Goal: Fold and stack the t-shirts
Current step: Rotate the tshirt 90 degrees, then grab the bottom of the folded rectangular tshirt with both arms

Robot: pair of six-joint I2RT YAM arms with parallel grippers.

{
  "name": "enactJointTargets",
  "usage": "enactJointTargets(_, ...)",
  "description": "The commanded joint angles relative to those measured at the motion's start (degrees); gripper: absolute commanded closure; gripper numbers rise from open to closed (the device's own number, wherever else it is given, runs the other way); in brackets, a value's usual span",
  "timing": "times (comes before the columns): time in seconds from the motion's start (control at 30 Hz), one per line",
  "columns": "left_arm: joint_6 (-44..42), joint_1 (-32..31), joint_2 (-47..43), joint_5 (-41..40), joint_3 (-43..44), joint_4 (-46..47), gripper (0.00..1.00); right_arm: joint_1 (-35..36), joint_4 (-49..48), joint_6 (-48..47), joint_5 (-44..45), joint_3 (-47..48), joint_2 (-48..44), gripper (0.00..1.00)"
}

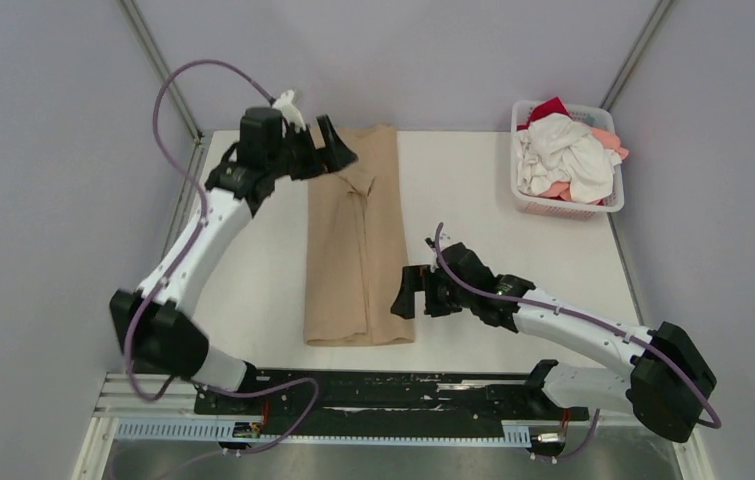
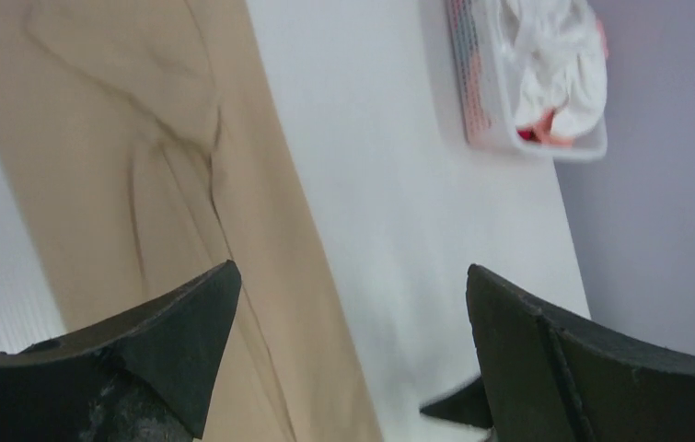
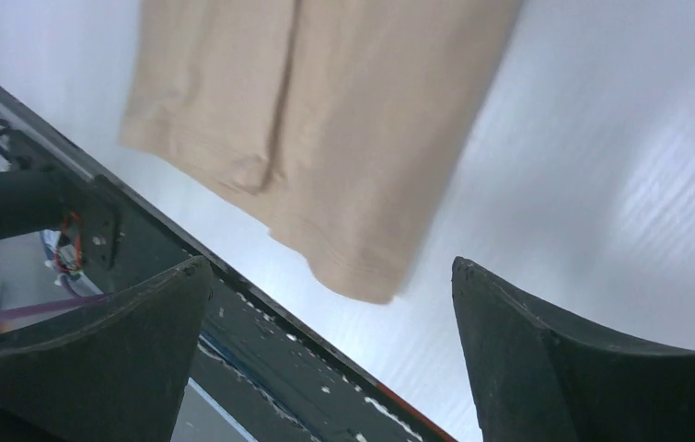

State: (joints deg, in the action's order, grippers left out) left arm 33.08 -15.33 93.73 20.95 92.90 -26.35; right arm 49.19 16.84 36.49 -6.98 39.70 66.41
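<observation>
Bright, even light with soft shadows; both wrist views motion-blurred, overhead view sharp

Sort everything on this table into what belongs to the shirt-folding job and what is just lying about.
Belongs to the job:
- tan t-shirt, folded into a long strip mid-table
- white t-shirt, coral-pink t-shirt and red t-shirt, heaped unfolded in the white basket

Also belongs to the job, with nothing just lying about:
- the white basket itself, at the far right corner
- the table under it all
</observation>
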Motion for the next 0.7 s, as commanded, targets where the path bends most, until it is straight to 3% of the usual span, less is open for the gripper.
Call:
enactJointTargets(0.0, 3.0, -11.5, -20.4, -23.2, -29.0, 1.2, 0.0, -0.8, 3.2, 3.8, -0.8, -3.6, -0.8, 0.01)
enactJointTargets(0.07, 8.8, -13.9, -34.3, -25.5, -41.2, 2.8, 0.0, -1.0, 3.3, 5.1, -1.9, -4.6, -0.4, 0.03)
enactJointTargets(0.1, 10.3, -14.4, -36.9, -25.3, -47.2, 2.6, 0.0, -1.0, 3.2, 5.7, -2.0, -5.0, -0.1, 0.04)
enactJointTargets(0.33, 18.0, -18.7, -55.5, -26.2, -60.0, -12.8, 0.0, -1.0, -0.7, 7.8, -2.2, -7.8, 2.7, 0.23)
enactJointTargets(0.67, 23.9, -18.9, -59.5, -15.5, -77.6, -5.1, 0.25, -0.7, -9.1, 12.0, -4.9, -10.9, 9.1, 0.45)
